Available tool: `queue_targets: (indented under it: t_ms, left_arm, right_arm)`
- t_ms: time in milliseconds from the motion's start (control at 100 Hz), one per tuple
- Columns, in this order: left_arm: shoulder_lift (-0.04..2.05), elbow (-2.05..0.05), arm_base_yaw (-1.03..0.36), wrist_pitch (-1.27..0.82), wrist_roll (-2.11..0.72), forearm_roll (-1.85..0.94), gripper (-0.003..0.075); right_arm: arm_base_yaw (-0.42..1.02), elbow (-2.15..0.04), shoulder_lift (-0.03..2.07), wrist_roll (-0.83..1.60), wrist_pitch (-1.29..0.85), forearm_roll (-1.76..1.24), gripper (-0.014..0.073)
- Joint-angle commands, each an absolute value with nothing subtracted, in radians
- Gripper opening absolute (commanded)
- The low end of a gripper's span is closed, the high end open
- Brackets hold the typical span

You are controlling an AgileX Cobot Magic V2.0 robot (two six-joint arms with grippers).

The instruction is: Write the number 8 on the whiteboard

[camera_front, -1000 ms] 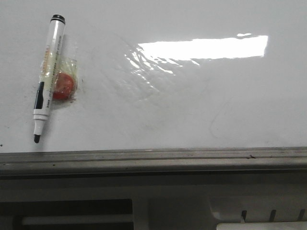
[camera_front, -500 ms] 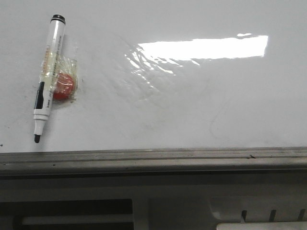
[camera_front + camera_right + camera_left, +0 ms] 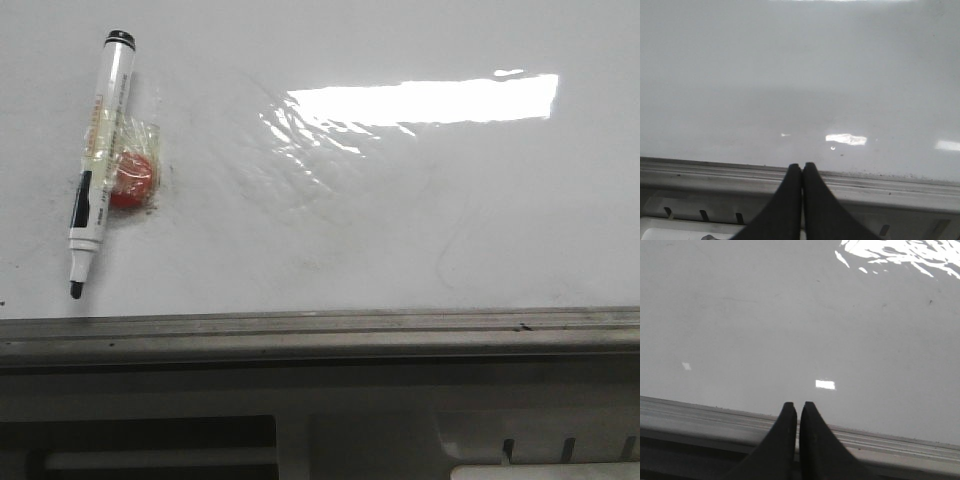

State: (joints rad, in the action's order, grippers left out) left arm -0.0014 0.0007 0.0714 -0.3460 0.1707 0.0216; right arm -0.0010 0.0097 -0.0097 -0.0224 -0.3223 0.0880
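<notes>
The whiteboard (image 3: 400,220) is glossy white with faint smudges and a wrinkled clear film patch (image 3: 300,140); it carries no number 8. A white marker with black ends (image 3: 98,160) lies on its left part, uncapped tip toward the frame, beside a red round magnet (image 3: 132,180) under clear tape. My left gripper (image 3: 796,407) is shut and empty over the grey metal frame edge (image 3: 700,412). My right gripper (image 3: 801,167) is shut and empty over the same frame edge (image 3: 890,182). Neither gripper shows in the front view.
The board's grey frame edge (image 3: 320,330) runs across the front. Below it is a grey base with dark slots (image 3: 150,435) and a white part (image 3: 540,470) at the right. A bright light reflection (image 3: 420,100) lies on the board.
</notes>
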Motion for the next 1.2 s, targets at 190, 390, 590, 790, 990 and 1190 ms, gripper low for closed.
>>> queue_targets:
  t_ms: [190,390,590,790,990,1190]
  left_arm:
    - [-0.033,0.033,0.072,-0.296,0.181,0.05,-0.002]
    - [-0.033,0.033,0.072,-0.283,0.181,0.061,-0.002]
    - [-0.033,0.033,0.072,-0.245,0.181,0.061,-0.002]
    - [-0.033,0.033,0.072,-0.224,0.181,0.072,-0.002]
    - [-0.033,0.033,0.072,-0.082,0.181,0.064,-0.002]
    - [-0.033,0.033,0.074,0.123,0.179,0.06,-0.002]
  right_arm:
    - [-0.008,0.023,-0.032,-0.015,-0.176,0.099,-0.0063]
    - [-0.008,0.023,-0.032,-0.015,-0.139,0.099,-0.0063]
    - [-0.008,0.023,-0.032,-0.015,-0.113,0.099,-0.0063]
    - [-0.008,0.023,-0.03,-0.015,-0.044,0.099,-0.0063]
    - [-0.008,0.023,-0.03,-0.015,-0.031,0.037,-0.0063]
    - [-0.008,0.021,-0.03,-0.015,-0.014,0.011,-0.0063]
